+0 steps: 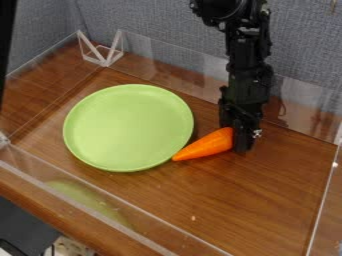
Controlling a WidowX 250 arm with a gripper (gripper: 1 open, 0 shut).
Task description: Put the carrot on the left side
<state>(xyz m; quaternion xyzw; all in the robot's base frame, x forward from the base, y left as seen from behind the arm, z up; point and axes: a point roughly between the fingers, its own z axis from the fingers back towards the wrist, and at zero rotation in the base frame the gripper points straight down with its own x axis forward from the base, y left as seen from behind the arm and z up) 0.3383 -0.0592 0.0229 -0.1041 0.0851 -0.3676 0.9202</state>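
Carrot first: the small orange toy carrot (207,146), smooth and a little shiny like plastic, lies on the brown wooden table top (267,200), and its pointed tip just reaches the right edge of the round lime-green plate (128,127). It tapers from a thick end on the right to this tip on the left. The thick end sits under the black robot gripper (245,136), so the stem is hidden from me. The gripper comes down almost vertically from a black jointed arm (245,50), whose upper part is cut off by the top of the view. The dark fingers stand on both sides of the thick end of the carrot and seem to pinch it, but they are black on black and I cannot see the contact clearly. A small white mark shows near the finger tips, too small to read. The plate is matte and shallow with a low raised rim, and nothing lies in it. The wood has a glossy finish with visible grain. Clear plastic walls (160,210) surround the table, with pale reflections. At the back left corner stands a small clear wire-like stand (102,47) before a grey fabric wall (54,25). I can read no writing.
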